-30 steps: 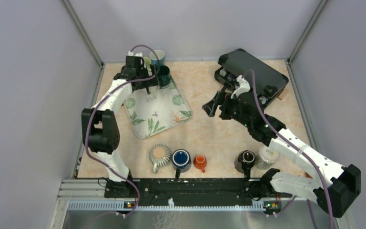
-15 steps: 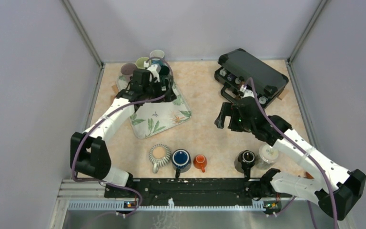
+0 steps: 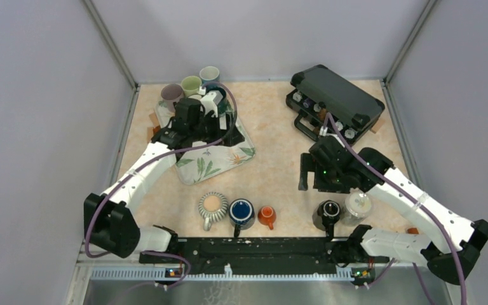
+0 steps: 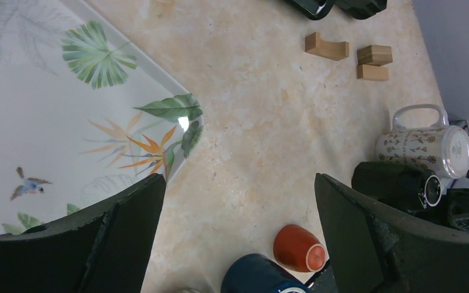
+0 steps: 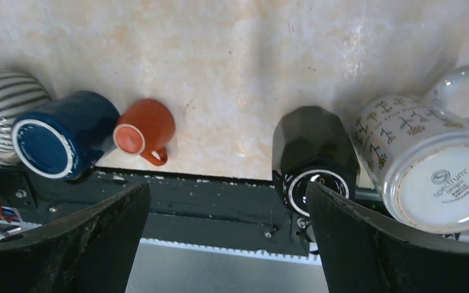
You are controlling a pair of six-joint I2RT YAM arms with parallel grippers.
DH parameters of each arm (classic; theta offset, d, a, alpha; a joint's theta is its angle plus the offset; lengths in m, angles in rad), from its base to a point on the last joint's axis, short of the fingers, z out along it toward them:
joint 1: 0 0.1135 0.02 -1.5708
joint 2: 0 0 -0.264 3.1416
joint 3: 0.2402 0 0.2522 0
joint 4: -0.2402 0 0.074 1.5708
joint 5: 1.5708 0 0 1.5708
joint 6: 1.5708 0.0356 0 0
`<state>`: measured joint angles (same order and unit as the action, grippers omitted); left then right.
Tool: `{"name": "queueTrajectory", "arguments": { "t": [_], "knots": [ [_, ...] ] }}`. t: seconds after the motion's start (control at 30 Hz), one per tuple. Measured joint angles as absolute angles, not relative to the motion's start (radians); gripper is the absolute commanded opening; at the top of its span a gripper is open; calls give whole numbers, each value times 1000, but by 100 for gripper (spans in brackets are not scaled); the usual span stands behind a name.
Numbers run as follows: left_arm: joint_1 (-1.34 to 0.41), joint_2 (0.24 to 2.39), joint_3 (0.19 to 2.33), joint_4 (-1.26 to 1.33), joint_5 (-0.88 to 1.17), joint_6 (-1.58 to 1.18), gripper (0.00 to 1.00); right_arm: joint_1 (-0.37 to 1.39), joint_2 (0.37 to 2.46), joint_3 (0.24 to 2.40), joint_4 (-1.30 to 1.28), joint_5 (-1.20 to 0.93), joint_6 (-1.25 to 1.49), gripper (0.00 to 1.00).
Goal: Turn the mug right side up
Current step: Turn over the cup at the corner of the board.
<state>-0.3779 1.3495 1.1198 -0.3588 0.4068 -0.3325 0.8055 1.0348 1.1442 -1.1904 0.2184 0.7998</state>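
Several mugs stand upside down in a row by the near edge: striped (image 3: 213, 205), blue (image 3: 242, 211), small orange (image 3: 267, 215), black (image 3: 328, 213) and white flowered (image 3: 358, 206). My left gripper (image 3: 223, 130) hangs open and empty over the leaf-print tray (image 3: 203, 162); its view shows the orange mug (image 4: 299, 249) and blue mug (image 4: 259, 278). My right gripper (image 3: 305, 173) is open and empty, just behind the black mug. In the right wrist view my right gripper (image 5: 229, 238) frames the black mug (image 5: 314, 155) beside the white mug (image 5: 427, 165) and orange mug (image 5: 143, 128).
Three upright mugs (image 3: 190, 86) stand on the back part of the tray at the far left. A black case (image 3: 337, 101) lies at the far right. Small wooden blocks (image 4: 327, 47) sit on the table. The black rail (image 3: 254, 248) runs along the near edge.
My left arm pulled back from the upright mugs and now sits over the tray. My right arm swung from the black case toward the near edge, close to the black mug. Both grippers stayed open.
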Motion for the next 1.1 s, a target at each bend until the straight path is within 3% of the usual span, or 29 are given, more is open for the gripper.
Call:
{"name": "queueTrajectory", "arguments": {
  "t": [0.5,1.1],
  "knots": [
    [-378,1330,1092,-351,461,-326,98,823,1055,1093,-1422,146,842,99],
    [-378,1316,1090,-344,476,-326,98,823,998,770,-1202,74,932,99]
  ]
}}
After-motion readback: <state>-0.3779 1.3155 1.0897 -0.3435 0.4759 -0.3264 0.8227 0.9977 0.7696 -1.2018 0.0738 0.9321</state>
